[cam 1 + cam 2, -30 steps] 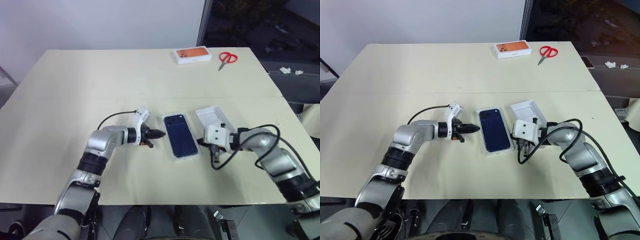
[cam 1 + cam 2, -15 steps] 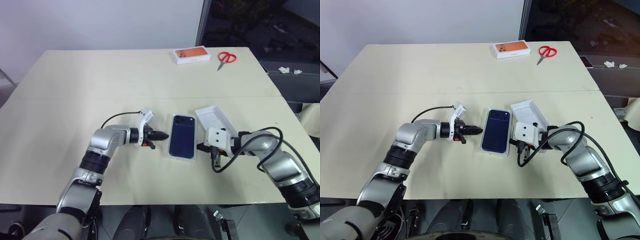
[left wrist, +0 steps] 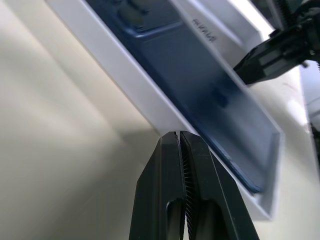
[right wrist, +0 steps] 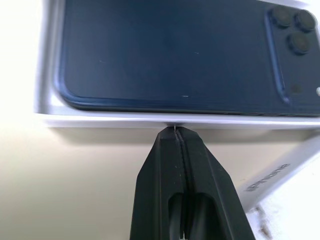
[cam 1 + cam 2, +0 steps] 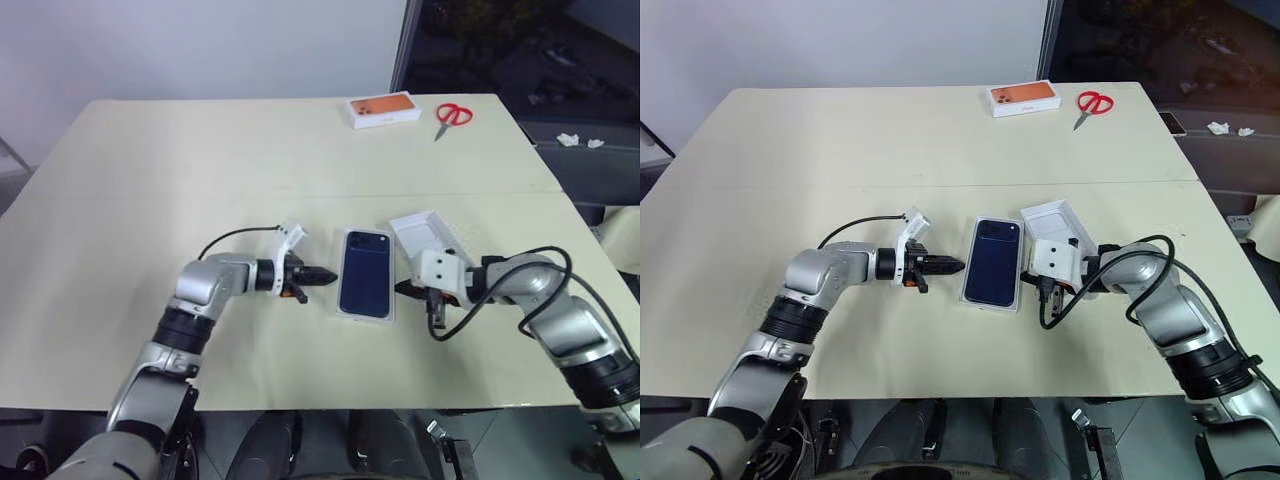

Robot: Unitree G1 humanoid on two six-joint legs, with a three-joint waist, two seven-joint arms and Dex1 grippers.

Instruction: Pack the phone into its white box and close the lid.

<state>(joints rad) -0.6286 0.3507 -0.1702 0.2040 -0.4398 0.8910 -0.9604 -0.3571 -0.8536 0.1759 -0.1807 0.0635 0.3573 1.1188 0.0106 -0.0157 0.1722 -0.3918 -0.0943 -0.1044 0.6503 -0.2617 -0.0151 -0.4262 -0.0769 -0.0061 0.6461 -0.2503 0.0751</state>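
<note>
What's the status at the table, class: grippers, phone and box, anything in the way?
Both grippers shut: left gripper, right gripper, flanking the white box. Phone in box. Lid off, beside it. Nothing blocking.

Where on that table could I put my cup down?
The wide bare stretch of table left of the orange-topped box and scissors. Crowded: the middle, around the white box holding the phone and lid.

Even, soft overhead light fell on the pale table [image 5: 200, 180], bright without harsh glare. The background beyond its far right corner was dark. Both wrist views were soft-focused, with a blown-out glow and a faint shadow under the box edge.
</note>
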